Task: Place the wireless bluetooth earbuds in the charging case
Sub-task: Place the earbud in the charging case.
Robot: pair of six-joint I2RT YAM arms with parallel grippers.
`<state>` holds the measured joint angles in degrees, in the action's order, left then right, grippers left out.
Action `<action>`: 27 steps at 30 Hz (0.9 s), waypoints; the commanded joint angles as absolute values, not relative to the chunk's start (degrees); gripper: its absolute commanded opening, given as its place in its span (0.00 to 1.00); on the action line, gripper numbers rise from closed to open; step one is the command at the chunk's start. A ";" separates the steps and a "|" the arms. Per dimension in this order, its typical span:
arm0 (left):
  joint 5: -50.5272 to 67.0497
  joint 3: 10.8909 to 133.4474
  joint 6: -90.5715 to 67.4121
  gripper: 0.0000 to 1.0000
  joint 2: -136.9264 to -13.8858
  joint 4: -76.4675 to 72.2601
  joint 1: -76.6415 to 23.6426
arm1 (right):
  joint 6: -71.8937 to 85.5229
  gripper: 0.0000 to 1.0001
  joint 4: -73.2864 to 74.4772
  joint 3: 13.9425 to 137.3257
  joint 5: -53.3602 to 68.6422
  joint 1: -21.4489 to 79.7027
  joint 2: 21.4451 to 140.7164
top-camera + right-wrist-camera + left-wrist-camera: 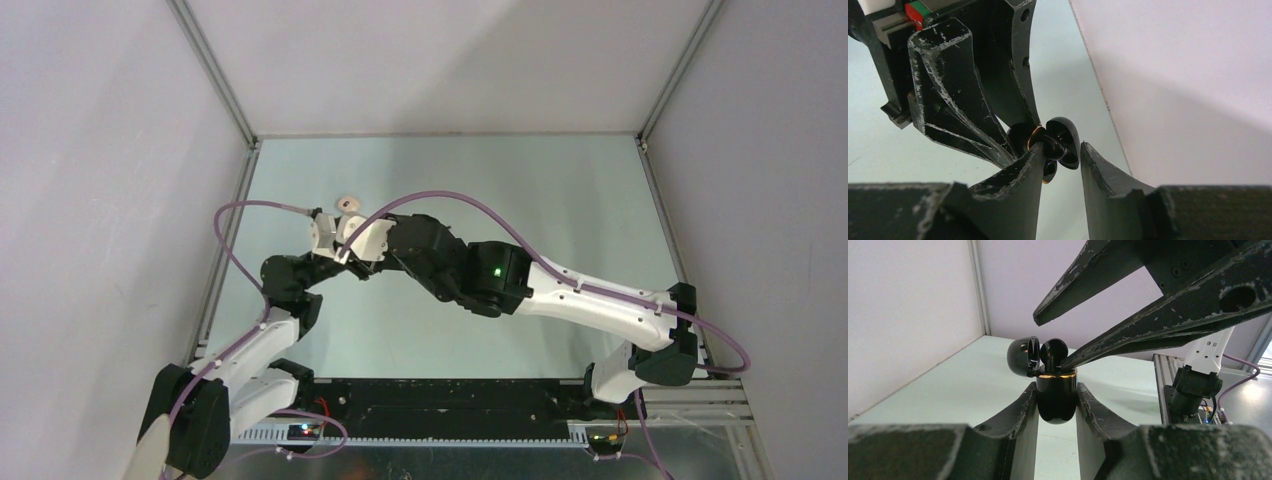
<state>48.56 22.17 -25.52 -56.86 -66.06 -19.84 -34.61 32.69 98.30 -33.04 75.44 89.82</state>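
Observation:
My left gripper (1057,387) is shut on the body of a glossy black charging case (1057,402) with a gold rim, held above the table. The case's lid (1023,356) hangs open to the left. A black earbud (1053,352) sits in the mouth of the case. My right gripper (1050,340) reaches in from the upper right, its jaws apart and its lower finger (1128,335) resting at the rim beside the earbud. In the right wrist view the earbud (1054,146) lies against one finger only, and the right gripper (1063,148) is open.
A small cream-white round thing (347,203) lies on the pale green table (560,200) just beyond the two grippers. Both arms meet left of centre (345,252). White walls with metal frame posts (215,70) enclose the table on three sides.

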 commanded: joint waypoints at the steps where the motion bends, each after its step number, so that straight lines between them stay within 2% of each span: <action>1: 46.83 22.66 -26.02 0.01 -55.55 -69.35 -19.52 | -33.84 0.40 33.74 98.66 -30.70 76.77 89.35; 27: 47.50 23.75 -28.27 0.00 -54.85 -70.94 -18.26 | -35.53 0.60 38.17 97.89 -24.25 76.63 84.03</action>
<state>48.25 22.17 -27.49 -56.12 -68.12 -18.85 -35.62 37.58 97.14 -25.65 76.79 87.64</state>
